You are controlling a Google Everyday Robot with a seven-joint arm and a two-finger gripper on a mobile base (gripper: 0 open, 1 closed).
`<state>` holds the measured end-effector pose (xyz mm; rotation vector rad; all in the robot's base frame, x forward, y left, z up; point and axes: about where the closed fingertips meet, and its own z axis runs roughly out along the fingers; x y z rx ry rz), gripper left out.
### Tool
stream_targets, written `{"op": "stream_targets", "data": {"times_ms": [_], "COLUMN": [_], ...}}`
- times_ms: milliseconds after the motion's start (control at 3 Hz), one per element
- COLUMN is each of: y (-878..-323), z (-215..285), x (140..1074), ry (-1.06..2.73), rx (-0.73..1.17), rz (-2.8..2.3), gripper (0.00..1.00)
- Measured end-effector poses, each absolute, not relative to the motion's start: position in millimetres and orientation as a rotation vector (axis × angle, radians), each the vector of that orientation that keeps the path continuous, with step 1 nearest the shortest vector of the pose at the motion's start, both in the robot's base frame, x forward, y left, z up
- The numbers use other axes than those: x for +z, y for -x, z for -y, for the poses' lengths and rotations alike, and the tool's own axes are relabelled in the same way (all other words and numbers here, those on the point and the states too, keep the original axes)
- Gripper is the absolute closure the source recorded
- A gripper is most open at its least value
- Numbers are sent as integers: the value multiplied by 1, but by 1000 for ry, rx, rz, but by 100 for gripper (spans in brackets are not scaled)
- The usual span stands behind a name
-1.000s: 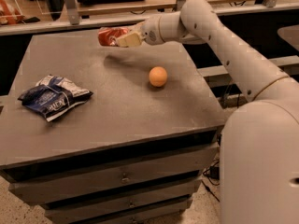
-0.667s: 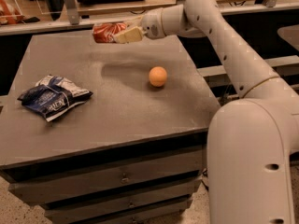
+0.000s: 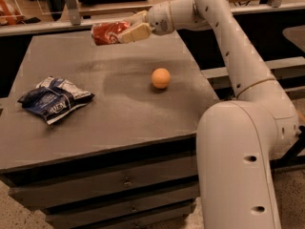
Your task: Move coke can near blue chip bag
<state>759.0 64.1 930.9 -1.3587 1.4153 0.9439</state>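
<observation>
as gripper (image 3: 125, 31) clamps can (image 3: 106, 33) over table (image 3: 119, 113), ball (image 3: 161, 78) nearby.

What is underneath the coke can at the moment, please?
Only bare table with a faint shadow: the hand holds the coke can in the air above the table's far side. Its fingers cover one end of the can.
</observation>
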Motion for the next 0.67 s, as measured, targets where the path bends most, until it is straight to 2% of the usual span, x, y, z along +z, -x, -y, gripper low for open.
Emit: {"op": "stream_targets", "data": {"times_ms": [667], "y": [-734], "z": [-79], "x": [938], "ry": [1421], "rx": [916], "rz": [-1380], "gripper": [100]}}
